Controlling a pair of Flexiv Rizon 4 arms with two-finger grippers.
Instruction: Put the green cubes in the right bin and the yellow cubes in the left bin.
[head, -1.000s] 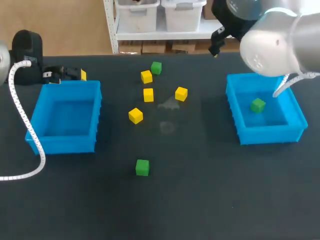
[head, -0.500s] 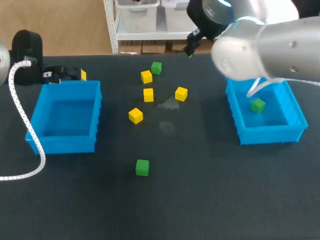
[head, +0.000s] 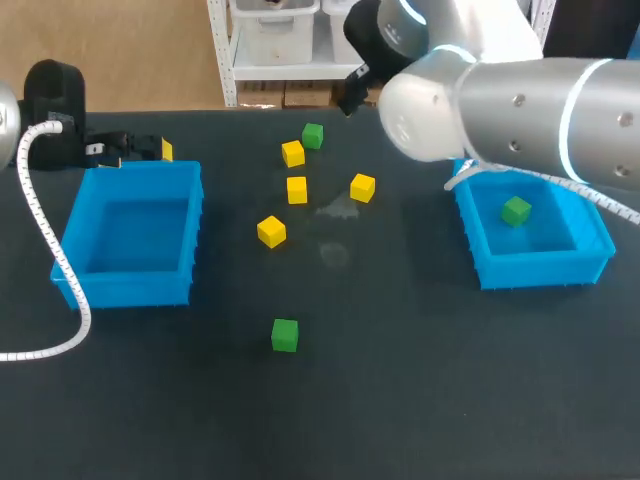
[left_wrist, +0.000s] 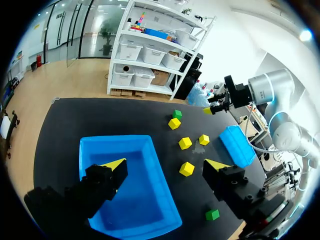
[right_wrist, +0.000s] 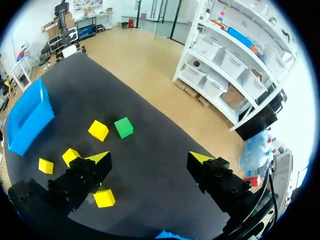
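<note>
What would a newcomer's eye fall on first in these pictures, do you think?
The big silver right arm fills the head view's upper right, overlapping the right bin, which holds one green cube. Between it and the left bin, four yellow cubes lie scattered on the black table.

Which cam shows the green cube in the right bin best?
Head view: the green cube lies in plain sight inside the right bin. Left wrist view shows the bin from outside, cube hidden. Right wrist view misses the cube.

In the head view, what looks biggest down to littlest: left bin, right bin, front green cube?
1. left bin and right bin: look about alike, no ranking.
2. front green cube: far smaller.
</note>
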